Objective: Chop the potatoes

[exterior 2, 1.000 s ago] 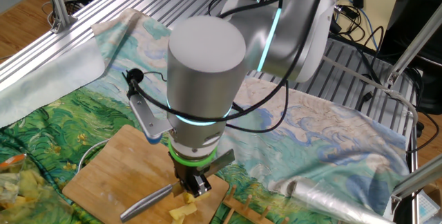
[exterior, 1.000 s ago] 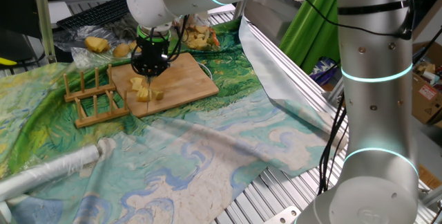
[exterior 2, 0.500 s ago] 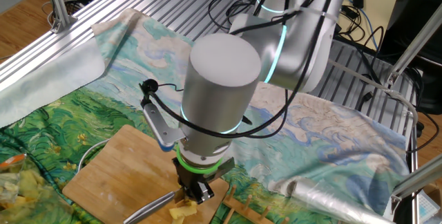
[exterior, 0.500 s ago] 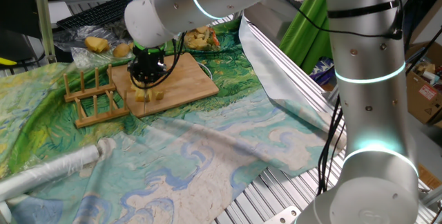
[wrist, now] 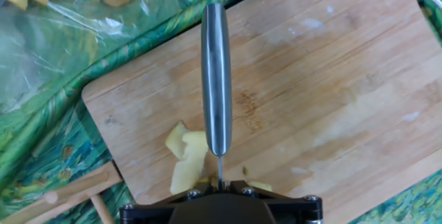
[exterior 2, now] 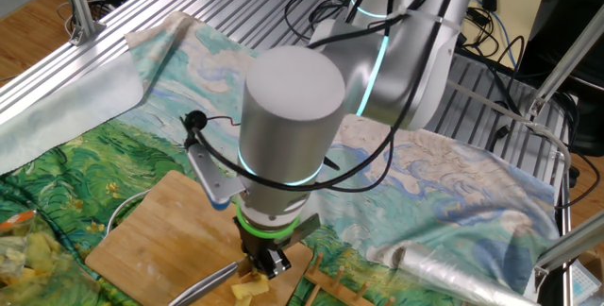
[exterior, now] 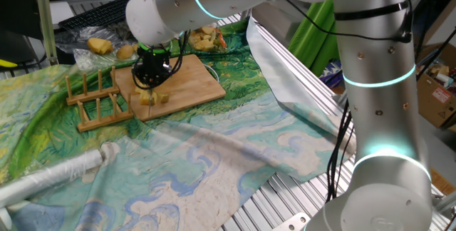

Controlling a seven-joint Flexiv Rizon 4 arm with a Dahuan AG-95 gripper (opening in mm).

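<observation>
1. Gripper (wrist: pixel 219 195): bottom centre of the hand view, jaws closed on a knife (wrist: pixel 216 79) whose steel handle runs up the frame.
2. Potatoes (wrist: pixel 188 156): pale-yellow chunks on the wooden board (wrist: pixel 324 86), lower centre, just left of the blade.
3. Wooden rack (exterior: pixel 96 99): left of the board in one fixed view, on the green printed cloth (exterior: pixel 214 152).
4. Plastic bag (exterior: pixel 100 44): upper left, with cut and unpeeled potatoes on it.
</observation>
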